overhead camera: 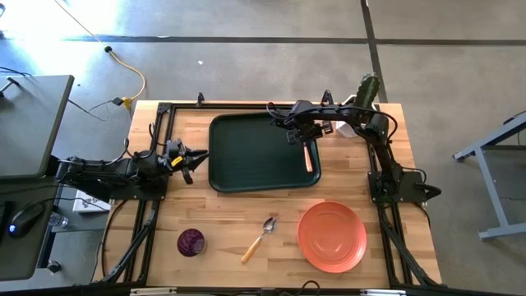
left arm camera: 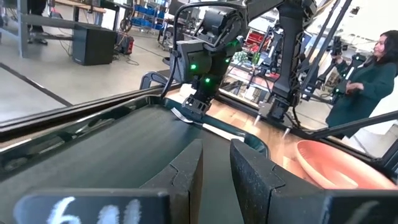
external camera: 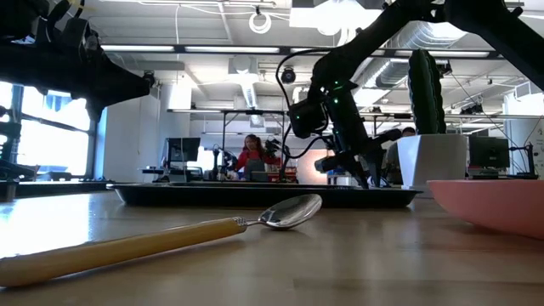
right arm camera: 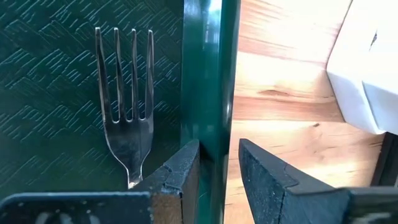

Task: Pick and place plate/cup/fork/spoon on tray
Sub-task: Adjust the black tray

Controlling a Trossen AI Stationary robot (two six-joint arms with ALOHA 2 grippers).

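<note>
Slim silver-tined, tan-handled fork [overhead camera: 309, 156] lies in dark green rectangular plastic tray [overhead camera: 246, 177], by its right rim. Right gripper [overhead camera: 294, 131] above, fingers spread: released. Left gripper [overhead camera: 196, 158] parked frame-left, fingers nearly together.

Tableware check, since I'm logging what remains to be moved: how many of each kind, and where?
Plate: 1, on the table
Cup: 1, on the table
Spoon: 1, on the table
Fork: 1, in the tray
Total: 4
</note>
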